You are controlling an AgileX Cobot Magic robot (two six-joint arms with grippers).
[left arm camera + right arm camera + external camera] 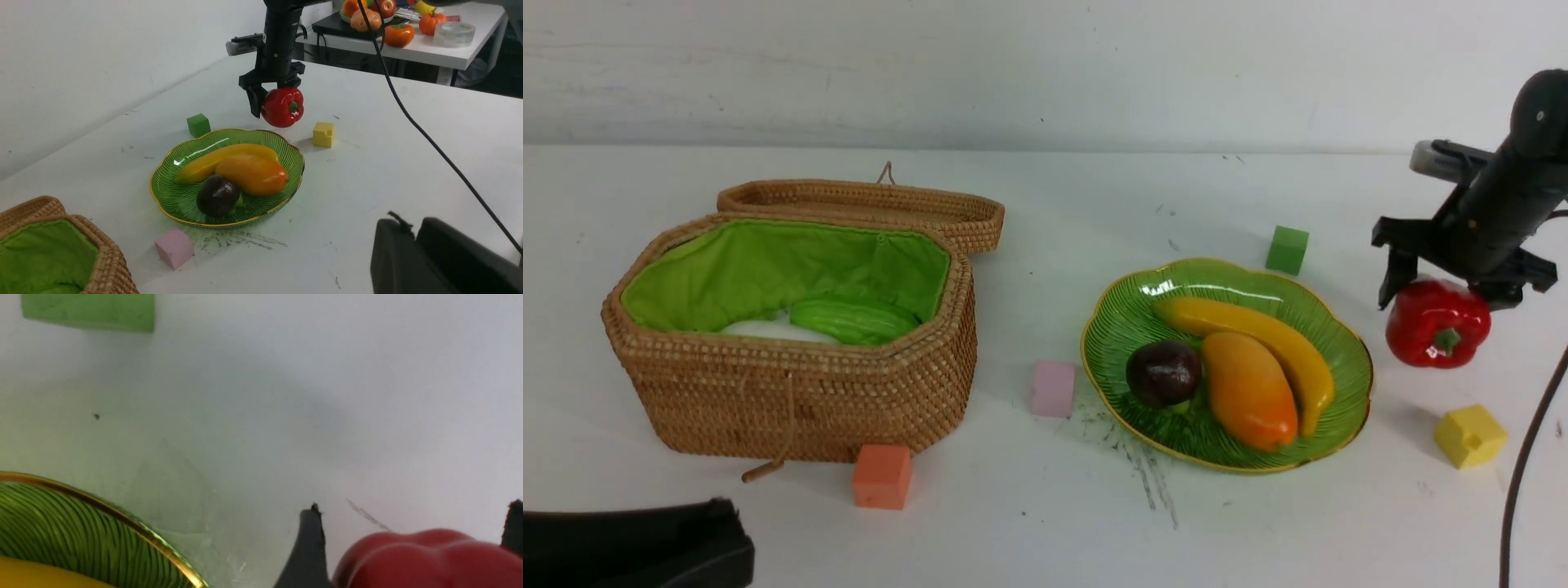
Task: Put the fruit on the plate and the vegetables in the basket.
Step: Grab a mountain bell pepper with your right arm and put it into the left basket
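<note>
Right hand point(1454, 294) straddles one pepper point(1437, 324); three fruits point(1246, 388) on plate point(1347, 384).

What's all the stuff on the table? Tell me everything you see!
basket: 1, tan wicker, green lining, lid open, left
cucumber: 1, light green, inside basket
radish: 1, white, inside basket
plate: 1, green, gold rim, middle
banana: 1, yellow, on plate
mango: 1, orange, on plate
mangosteen: 1, dark purple, on plate
bell pepper: 1, red, right of plate
foam cubes: 4, green, pink, orange, yellow, scattered
right tool: 1, black, astride pepper
left tool: 1, black, shut, near-left
</note>
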